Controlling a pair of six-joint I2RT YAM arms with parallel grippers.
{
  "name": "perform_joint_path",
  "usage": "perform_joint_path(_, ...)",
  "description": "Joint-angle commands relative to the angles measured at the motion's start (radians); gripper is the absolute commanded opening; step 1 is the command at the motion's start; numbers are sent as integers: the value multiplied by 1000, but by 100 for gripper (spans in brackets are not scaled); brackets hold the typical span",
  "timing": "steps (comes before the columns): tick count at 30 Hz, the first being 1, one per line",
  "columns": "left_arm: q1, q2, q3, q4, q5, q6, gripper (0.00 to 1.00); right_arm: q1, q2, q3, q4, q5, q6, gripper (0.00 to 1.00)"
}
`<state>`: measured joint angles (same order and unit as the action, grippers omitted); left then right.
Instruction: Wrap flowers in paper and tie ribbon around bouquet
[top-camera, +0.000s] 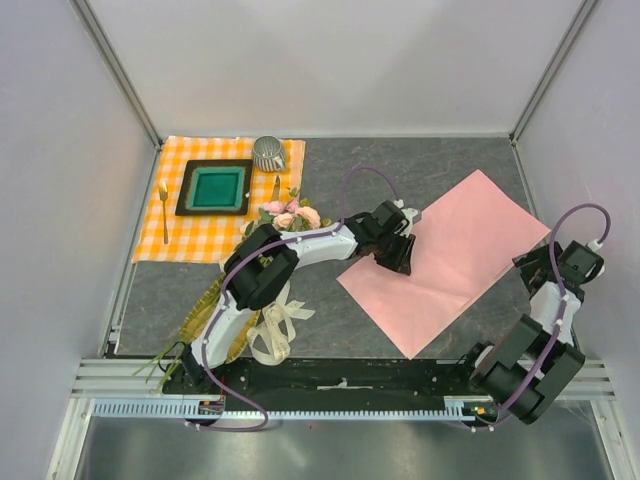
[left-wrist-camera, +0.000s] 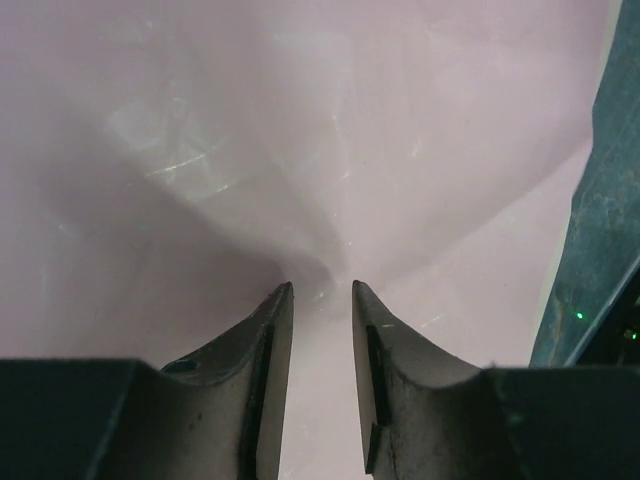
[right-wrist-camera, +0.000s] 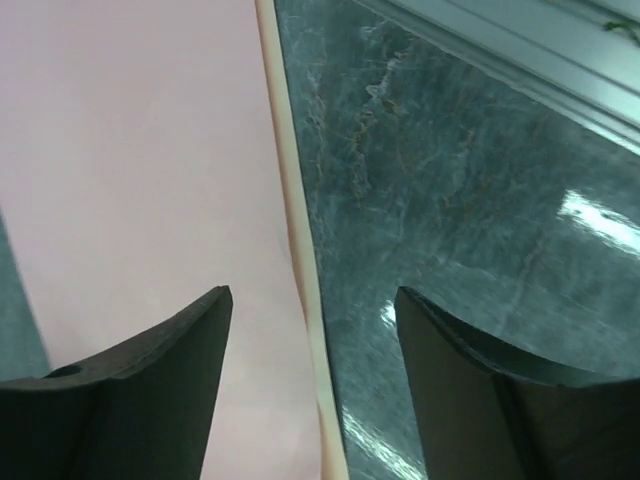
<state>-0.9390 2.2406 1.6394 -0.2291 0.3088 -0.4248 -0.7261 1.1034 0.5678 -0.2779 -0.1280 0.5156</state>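
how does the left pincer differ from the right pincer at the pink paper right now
The left pincer has its jaws narrow, with the paper puckering up between them; the right pincer stands wide. The left pincer has paper under both fingers, near the sheet's left side; the right pincer straddles the opposite edge, one finger over paper and one over the grey table. Both point down at the same sheet.
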Motion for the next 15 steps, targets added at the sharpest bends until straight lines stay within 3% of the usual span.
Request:
perform_joint_path(1,-1,47,76,-42,-27,-77,35,-53,88,-58,301,-249,52,67)
perform_joint_path(2,0,50,74,-42,-20,-91,35,-64,99,-69,325,-275,63,60)
perform_joint_path(5,-1,66,76,-42,-5,-117,34,-67,131,-109,459,-348,110,55)
perform_joint_path(15,0,54,76,-72,-5,-94,32,-81,208,-123,505,-354,115,58)
